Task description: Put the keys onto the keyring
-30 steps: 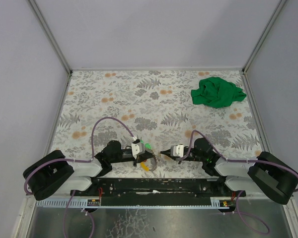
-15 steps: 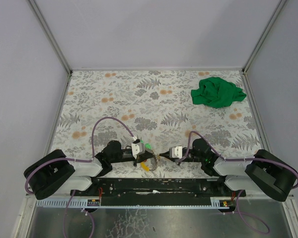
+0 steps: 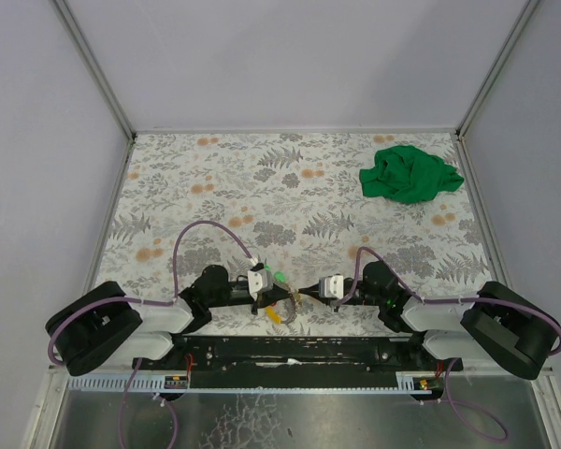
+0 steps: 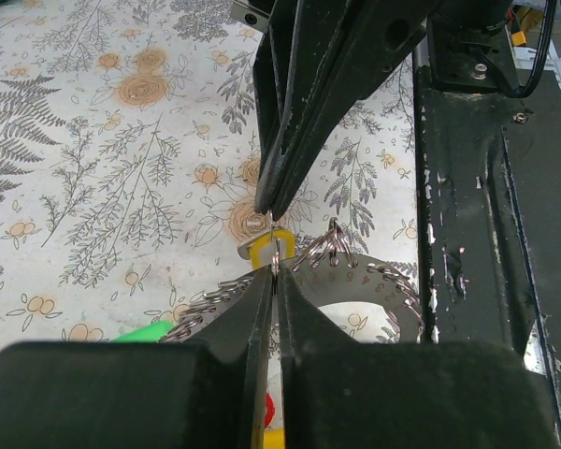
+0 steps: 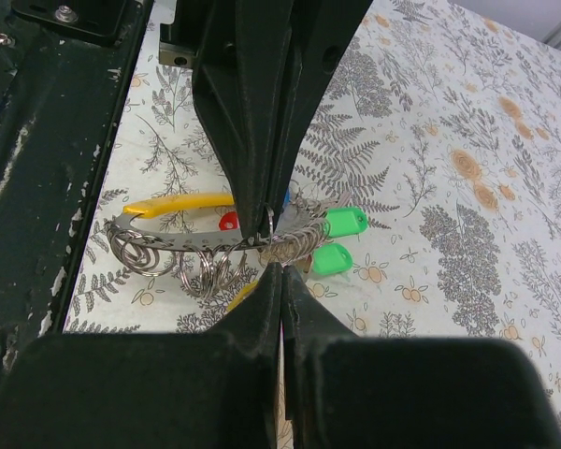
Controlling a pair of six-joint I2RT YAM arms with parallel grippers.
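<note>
Top external: right claw (image 3: 302, 293) has edged up to the keyring (image 3: 282, 306)

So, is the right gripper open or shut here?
Shut: on the right gripper the fingers meet at their tips, by the keyring. Whether they pinch it, cannot tell.

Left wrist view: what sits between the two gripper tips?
In the left wrist view, a small yellow plastic tag and a thin metal loop, at the rim of the silvery-grey metal keyring. The left gripper and right gripper almost meet there.
</note>
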